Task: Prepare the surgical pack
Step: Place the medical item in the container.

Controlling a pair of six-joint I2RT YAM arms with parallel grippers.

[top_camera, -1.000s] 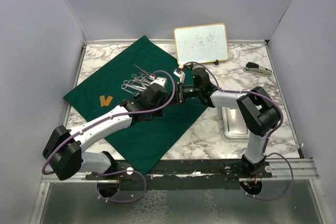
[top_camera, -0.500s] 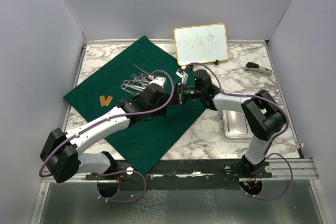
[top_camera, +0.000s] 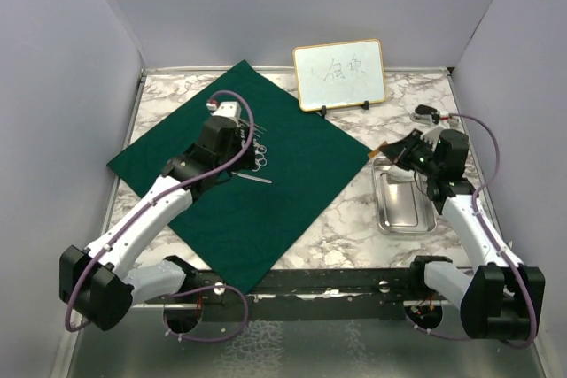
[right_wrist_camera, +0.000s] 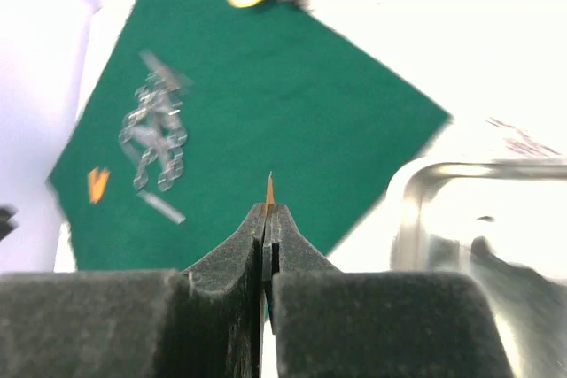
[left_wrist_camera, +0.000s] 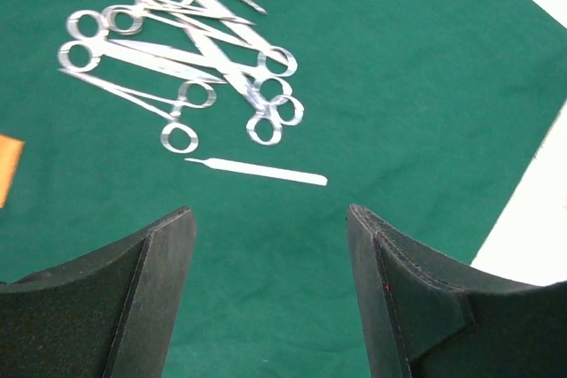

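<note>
The dark green cloth (top_camera: 266,219) lies spread on the marble table. Silver scissor-like instruments (left_wrist_camera: 195,59) lie piled on it, with a flat silver handle (left_wrist_camera: 257,170) beside them. My left gripper (left_wrist_camera: 268,214) hangs open above the cloth just short of that handle, holding nothing; from above it (top_camera: 239,143) is beside the pile. My right gripper (right_wrist_camera: 267,210) is shut on a thin orange strip (right_wrist_camera: 269,188), edge-on between the pads. It hovers (top_camera: 394,152) at the far left corner of the steel tray (top_camera: 381,210). Two separate orange strips lie on the cloth's left part.
A gold-framed whiteboard (top_camera: 339,73) stands at the back of the table. A dark stapler-like object (top_camera: 432,113) lies at the back right, beside my right wrist. Grey walls close in the left, right and back sides.
Both grippers were together over the cloth's middle. The left one has opened and swung back-left to the instruments; the right one has shut on the orange strip and swung right to the tray.
</note>
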